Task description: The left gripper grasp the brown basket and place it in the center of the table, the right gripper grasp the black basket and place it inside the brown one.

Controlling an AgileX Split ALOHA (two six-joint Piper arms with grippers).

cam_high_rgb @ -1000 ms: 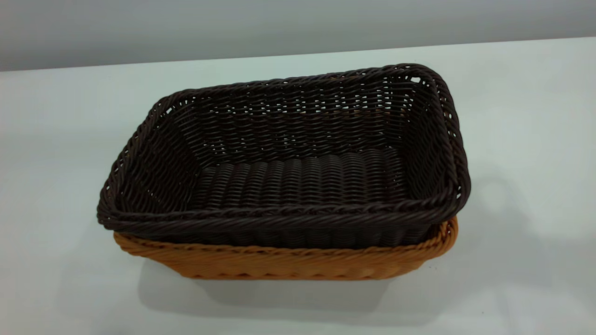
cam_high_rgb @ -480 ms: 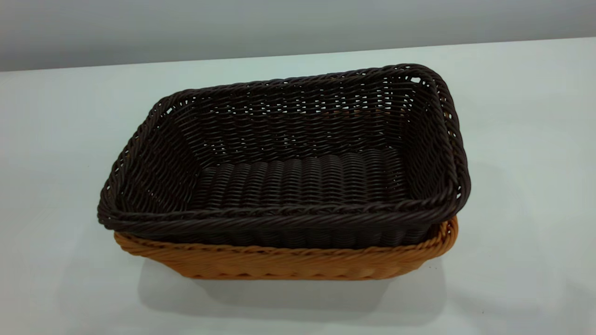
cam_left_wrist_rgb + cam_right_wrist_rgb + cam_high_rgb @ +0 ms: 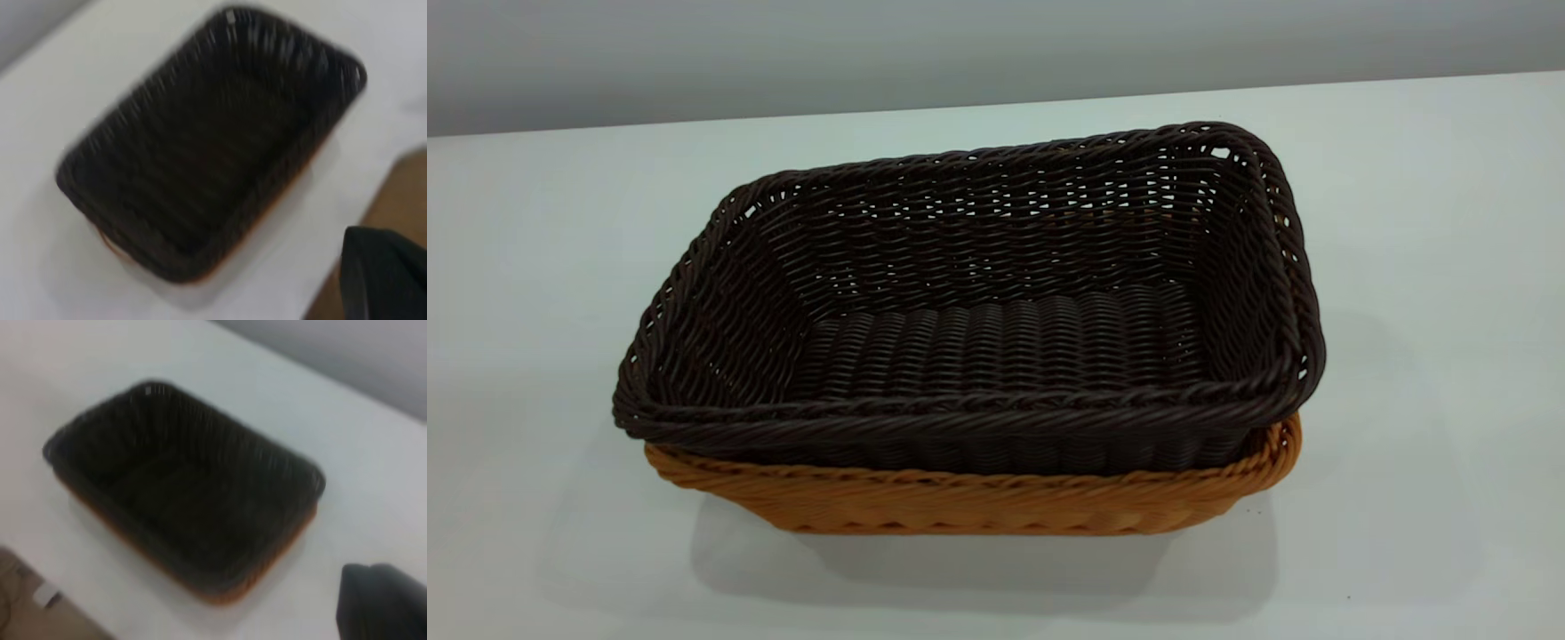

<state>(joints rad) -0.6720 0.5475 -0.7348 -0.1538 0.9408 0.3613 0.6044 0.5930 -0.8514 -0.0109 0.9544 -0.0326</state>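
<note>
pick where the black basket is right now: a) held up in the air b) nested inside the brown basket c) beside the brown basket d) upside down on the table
b, the black basket sits upright inside the brown basket, whose rim and near wall show below it.

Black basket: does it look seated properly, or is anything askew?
Slightly askew: the black basket sits nested in the brown basket but rides high, its rim overhanging at the exterior view's left. Nothing looks spilled or damaged.

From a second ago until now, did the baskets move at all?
No. The black basket sits nested inside the brown basket on the table, exactly as before. Only a faint shadow to their right has faded. No gripper shows in the exterior view.
</note>
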